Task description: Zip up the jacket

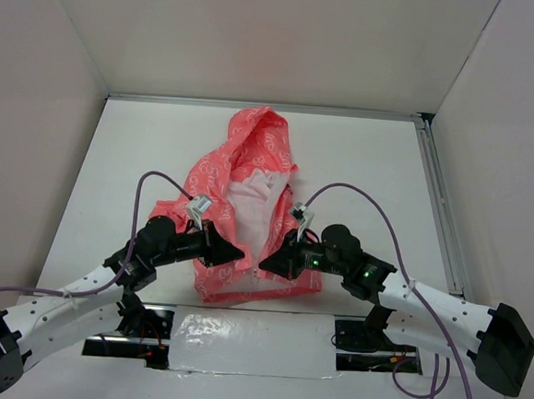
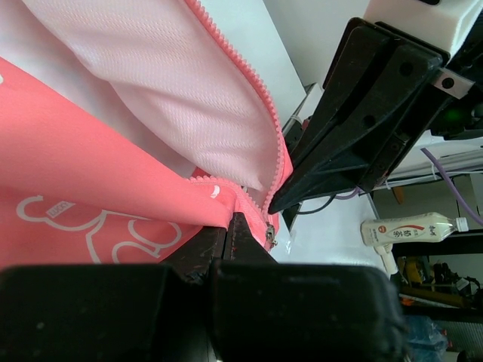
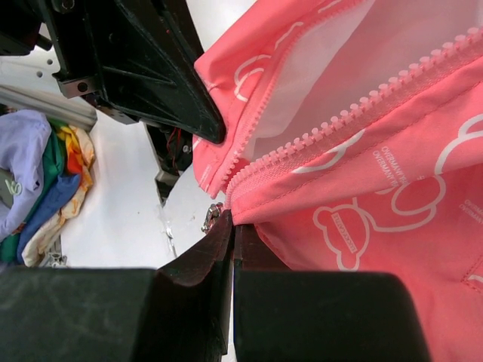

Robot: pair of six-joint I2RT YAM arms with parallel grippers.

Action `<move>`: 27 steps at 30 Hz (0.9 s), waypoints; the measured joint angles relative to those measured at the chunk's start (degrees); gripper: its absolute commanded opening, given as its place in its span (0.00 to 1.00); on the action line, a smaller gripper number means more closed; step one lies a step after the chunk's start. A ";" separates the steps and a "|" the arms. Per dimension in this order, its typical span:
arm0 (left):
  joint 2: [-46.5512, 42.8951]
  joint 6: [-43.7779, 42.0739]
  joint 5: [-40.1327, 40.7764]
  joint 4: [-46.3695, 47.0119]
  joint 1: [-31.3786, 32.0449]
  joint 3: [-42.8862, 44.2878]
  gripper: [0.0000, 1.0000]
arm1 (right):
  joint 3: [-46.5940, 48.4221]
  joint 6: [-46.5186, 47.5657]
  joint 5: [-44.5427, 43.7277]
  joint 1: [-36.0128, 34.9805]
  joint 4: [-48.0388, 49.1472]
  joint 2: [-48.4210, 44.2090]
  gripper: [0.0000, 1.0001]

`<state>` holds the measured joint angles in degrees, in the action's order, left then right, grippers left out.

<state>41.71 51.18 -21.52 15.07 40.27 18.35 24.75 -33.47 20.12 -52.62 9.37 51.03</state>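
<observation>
The coral-pink jacket (image 1: 250, 175) lies on the table, hood at the far end, front open on its whitish lining (image 1: 248, 207). My left gripper (image 1: 238, 253) and right gripper (image 1: 267, 262) meet tip to tip at the zipper's lower end near the hem. In the left wrist view my left gripper (image 2: 230, 220) is shut on the jacket's (image 2: 90, 166) edge beside the zipper teeth, with the metal slider (image 2: 269, 237) just to its right. My right gripper (image 3: 234, 222) is shut on the jacket's (image 3: 362, 204) opposite edge, the slider (image 3: 211, 219) just left of it.
White walls close in the table on three sides, with a metal rail (image 1: 438, 199) along the right. A shiny taped strip (image 1: 247, 332) runs between the arm bases. Off the table stand a white bottle (image 2: 411, 226) and a pile of clothes (image 3: 38, 181).
</observation>
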 measured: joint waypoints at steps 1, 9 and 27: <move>-0.13 0.00 0.00 0.02 0.00 0.00 0.00 | 0.00 -0.04 0.04 0.13 0.00 0.00 0.00; -0.35 -0.02 -0.22 0.04 0.00 0.00 0.00 | 0.00 -0.13 0.74 0.52 0.28 1.31 0.00; -0.37 0.00 -0.15 -0.07 0.00 -0.39 0.00 | 0.07 -0.20 3.28 0.92 0.87 0.74 0.00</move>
<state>41.34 51.18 -21.67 15.00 40.27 17.96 24.82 -33.67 23.40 -51.70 10.24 51.77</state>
